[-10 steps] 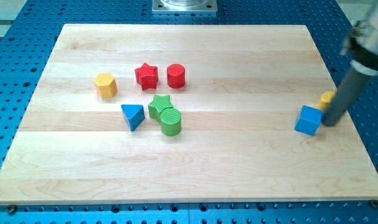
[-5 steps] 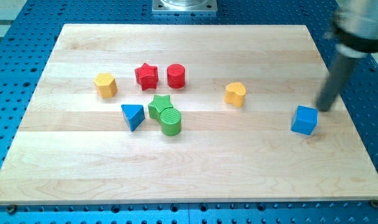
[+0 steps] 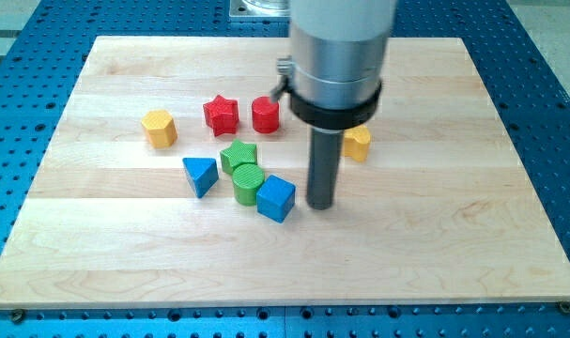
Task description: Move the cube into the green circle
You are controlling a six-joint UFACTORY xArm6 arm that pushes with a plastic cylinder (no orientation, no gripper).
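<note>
This is looking like a robotics lab bench. A pale wooden board (image 3: 510, 235) is lying on a blue metal plate (image 3: 566, 113) drilled with a regular grid of mounting holes, the sort used for fixing test rigs. A grey metal mount (image 3: 256, 7) is sitting at the far edge, and small coloured plastic blocks are lying on the board.

- My tip (image 3: 321, 206) stands just to the view's right of the blue cube (image 3: 276, 198);
- blue cube touches the green cylinder (image 3: 247, 183) on its left;
- green star (image 3: 238, 156) lies just above the cylinder.
</note>
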